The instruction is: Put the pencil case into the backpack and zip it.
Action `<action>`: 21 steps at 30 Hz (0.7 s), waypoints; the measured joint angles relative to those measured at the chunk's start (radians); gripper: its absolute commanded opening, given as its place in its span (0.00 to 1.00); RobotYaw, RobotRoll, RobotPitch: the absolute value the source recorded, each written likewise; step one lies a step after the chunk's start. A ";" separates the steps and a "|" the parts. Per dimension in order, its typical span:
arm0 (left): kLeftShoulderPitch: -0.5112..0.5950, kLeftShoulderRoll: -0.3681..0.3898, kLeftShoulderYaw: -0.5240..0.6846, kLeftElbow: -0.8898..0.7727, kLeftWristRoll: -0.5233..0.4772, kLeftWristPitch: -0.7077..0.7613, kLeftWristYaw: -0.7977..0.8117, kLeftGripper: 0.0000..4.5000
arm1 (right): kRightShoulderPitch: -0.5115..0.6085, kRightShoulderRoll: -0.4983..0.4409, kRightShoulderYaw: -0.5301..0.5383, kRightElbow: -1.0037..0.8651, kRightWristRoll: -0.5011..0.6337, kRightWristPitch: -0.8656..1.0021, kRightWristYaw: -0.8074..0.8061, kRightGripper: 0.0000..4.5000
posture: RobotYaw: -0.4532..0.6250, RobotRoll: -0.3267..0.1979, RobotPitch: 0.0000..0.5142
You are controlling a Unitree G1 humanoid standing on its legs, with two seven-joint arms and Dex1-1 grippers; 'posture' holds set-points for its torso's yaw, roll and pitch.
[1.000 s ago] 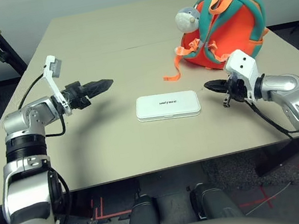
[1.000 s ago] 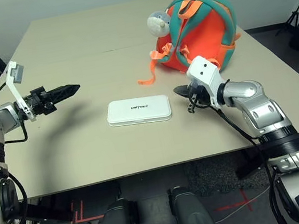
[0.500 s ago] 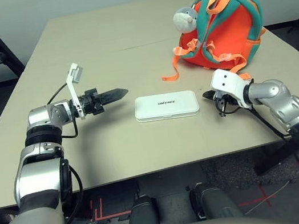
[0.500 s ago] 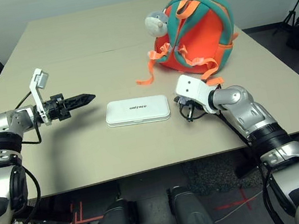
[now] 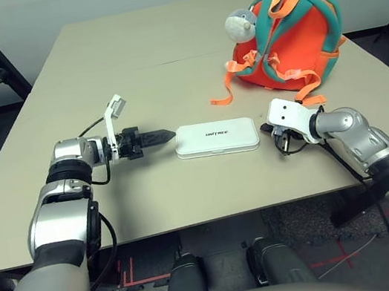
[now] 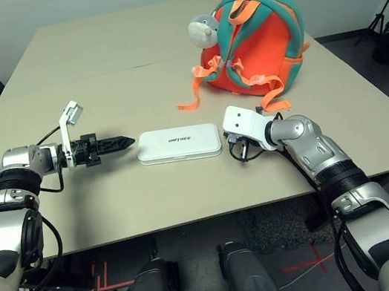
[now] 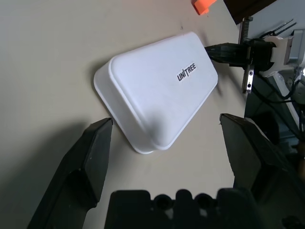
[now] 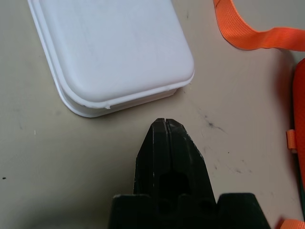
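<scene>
The white pencil case (image 5: 216,138) lay flat on the table (image 5: 126,59), outside the orange backpack (image 5: 289,38) behind it, between the left gripper (image 7: 164,157), fingers spread, and the right gripper (image 8: 167,138), fingers pressed together.

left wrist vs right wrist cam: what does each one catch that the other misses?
Left wrist: the Unitree lettering on the lid, the left gripper open with its fingers either side of one short end of the case, and the right gripper at the far end.
Right wrist: the right gripper's shut tips just short of a case corner, a light-orange webbing strap and an edge of the orange backpack.
Both: the white pencil case lying flat on the table.
</scene>
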 measured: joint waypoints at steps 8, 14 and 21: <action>0.000 -0.020 0.002 0.036 0.028 -0.003 0.028 1.00 | 0.000 -0.006 0.000 0.000 -0.022 -0.005 -0.004 0.00 | 0.27 0.62 0.04; 0.004 -0.024 0.015 0.038 0.034 -0.007 0.048 1.00 | 0.000 -0.019 0.000 0.000 -0.047 -0.024 -0.004 0.00 | 0.27 0.62 0.05; 0.009 -0.026 0.020 0.038 0.037 -0.007 0.053 1.00 | 0.001 -0.022 0.014 0.025 -0.075 -0.054 0.000 0.00 | 0.27 0.62 0.05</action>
